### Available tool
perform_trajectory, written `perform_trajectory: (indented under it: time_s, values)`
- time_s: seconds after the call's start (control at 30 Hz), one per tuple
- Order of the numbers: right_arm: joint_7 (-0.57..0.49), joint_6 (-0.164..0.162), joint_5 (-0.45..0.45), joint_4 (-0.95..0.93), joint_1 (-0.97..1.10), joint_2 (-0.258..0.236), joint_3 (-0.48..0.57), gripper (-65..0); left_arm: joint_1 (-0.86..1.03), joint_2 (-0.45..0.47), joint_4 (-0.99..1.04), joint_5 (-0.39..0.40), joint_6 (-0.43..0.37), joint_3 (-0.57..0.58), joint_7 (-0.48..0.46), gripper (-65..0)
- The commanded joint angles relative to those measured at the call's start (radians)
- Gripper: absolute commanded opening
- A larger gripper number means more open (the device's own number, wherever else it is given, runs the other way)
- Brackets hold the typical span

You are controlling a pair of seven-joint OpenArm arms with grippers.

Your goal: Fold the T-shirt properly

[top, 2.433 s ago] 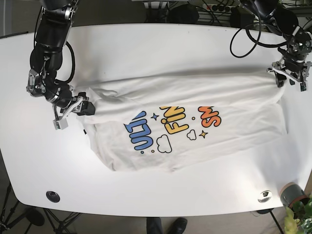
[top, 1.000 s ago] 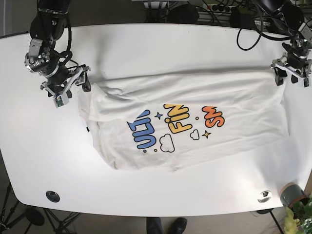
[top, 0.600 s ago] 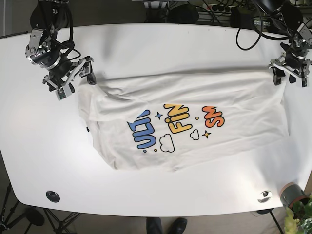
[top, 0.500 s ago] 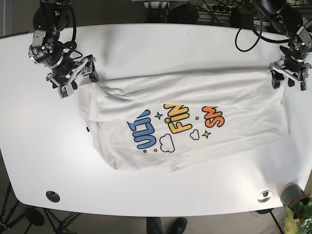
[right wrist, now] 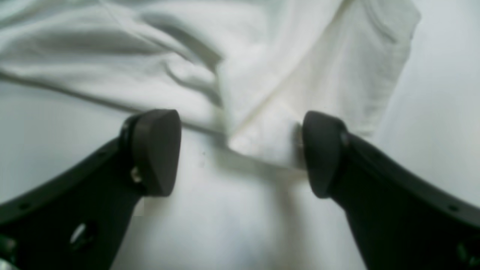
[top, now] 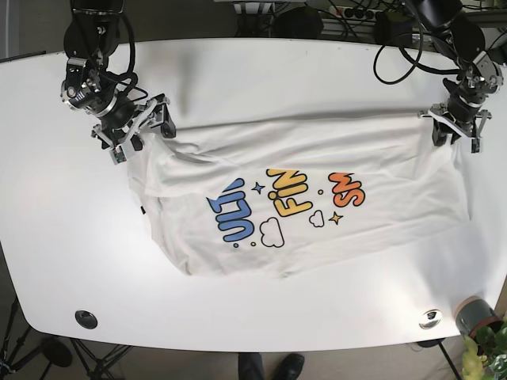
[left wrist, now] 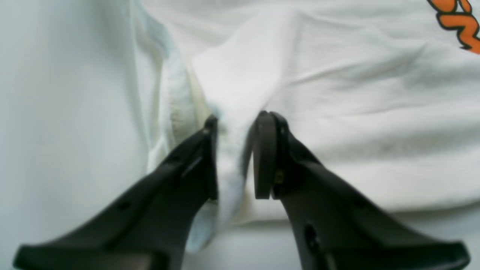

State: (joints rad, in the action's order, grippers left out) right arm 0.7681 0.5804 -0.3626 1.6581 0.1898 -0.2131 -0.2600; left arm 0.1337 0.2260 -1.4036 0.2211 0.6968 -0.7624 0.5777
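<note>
Both arms have slid inward along the top edge of the white printed cotton T-shirt (top: 309,198). Left gripper (left wrist: 234,150) pinches a fold; right gripper (right wrist: 240,150) gapes around a corner, unclosed. Close it fully before lifting, keeping both heights matched.

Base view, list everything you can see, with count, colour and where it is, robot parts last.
T-shirt: one, white with blue, yellow and orange print, spread crumpled across the table's middle.
Table: one, white, fills the view.
Discs: two, one dark at the near left edge, one silvery at the near right.
Cup: one, grey, near right corner.
Plant: one, green, beyond the near right corner.
Shoes: two, black, on the floor below the near edge.
Cables: several, black, behind the far edge.
Left claw: one, black, shut on the shirt's far right corner.
Right claw: one, black, open at the shirt's far left corner.
</note>
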Motion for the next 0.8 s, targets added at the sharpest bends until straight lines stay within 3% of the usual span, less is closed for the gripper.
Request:
perform_trajectory:
  time_s: [0.0,0.17,0.23,0.63,0.77]
  values:
    - [-0.031,0.006,0.023,-0.016,-0.037,-0.012,-0.006,-23.9,-0.007,0.022,-0.013,0.013,0.001,-0.006,-0.022,-54.0]
    - [-0.031,0.011,0.052,-0.039,-0.077,-0.019,-0.012,-54.2,0.020,0.039,-0.015,0.013,0.001,-0.006,-0.023,-54.2]
    - [-0.031,0.011,0.052,-0.039,-0.082,-0.024,-0.012,-61.2,0.020,0.043,-0.013,0.013,0.001,-0.007,-0.023,-54.2]
    - [-0.031,0.011,0.053,-0.144,-0.181,-0.076,-0.009,-62.1,0.047,0.066,-0.013,0.016,0.001,-0.039,-0.025,-54.2]
    - [-0.031,0.011,0.046,-0.192,-0.204,-0.092,-0.006,-54.7,0.048,0.066,-0.013,0.016,0.001,-0.064,-0.025,-54.2]
